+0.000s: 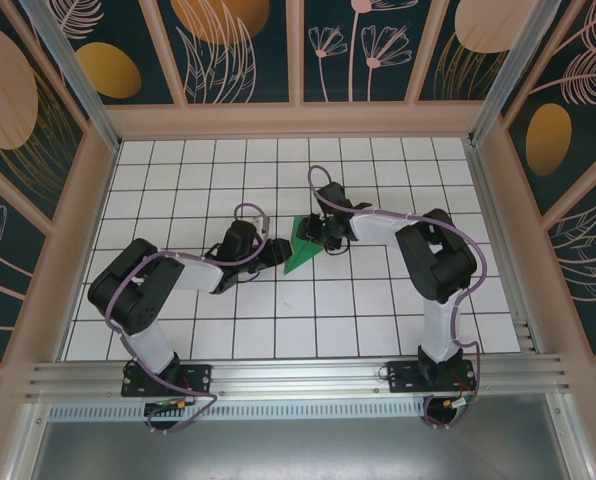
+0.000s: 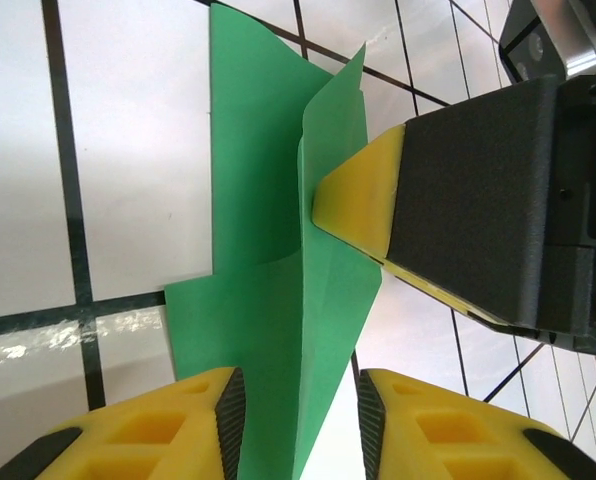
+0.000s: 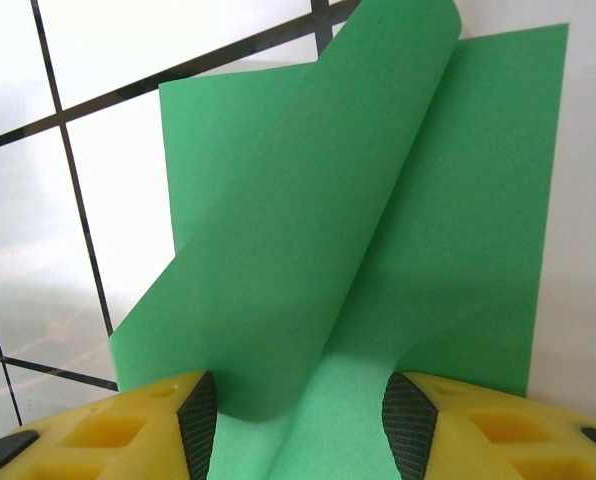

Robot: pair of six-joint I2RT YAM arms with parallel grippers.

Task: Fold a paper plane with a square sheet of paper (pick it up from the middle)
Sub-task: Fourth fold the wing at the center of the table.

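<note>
So basically, everything hinges on the square sheet of paper (image 1: 301, 250) being sandwiched between the two end effectors, out in the middle of the table (image 1: 378, 300). The left end effector (image 1: 274, 252) has it straight ahead and partly inside its jaws. The right end effector (image 1: 324, 236) comes at it from the opposite side, so neither arm is really nearer, both are on it.

From the left wrist, the sheet isn't flat. It stands up as a ridge running straight out from between the left fingers (image 2: 178, 425), away from the wrist. The jaws there are parted a fair bit, with a sliver of white table showing between one pad and the paper, so I'd call it a loose straddle, not a pinch. Further out along the ridge, one yellow fingertip (image 2: 358, 195) of the right end effector touches the paper's side.

From the right wrist, the sheet bulges up in a soft curl between its pads (image 3: 200, 420), and the curl's axis runs forward and slightly off to one side. The jaws are roughly half apart, and I can't tell if the pads actually bite or just bracket it.

My guess is that if one side lets go, the other needs a real hold on that ridge or it flops flat. It's already roughly dart-shaped, so partly folded I reckon.
</note>
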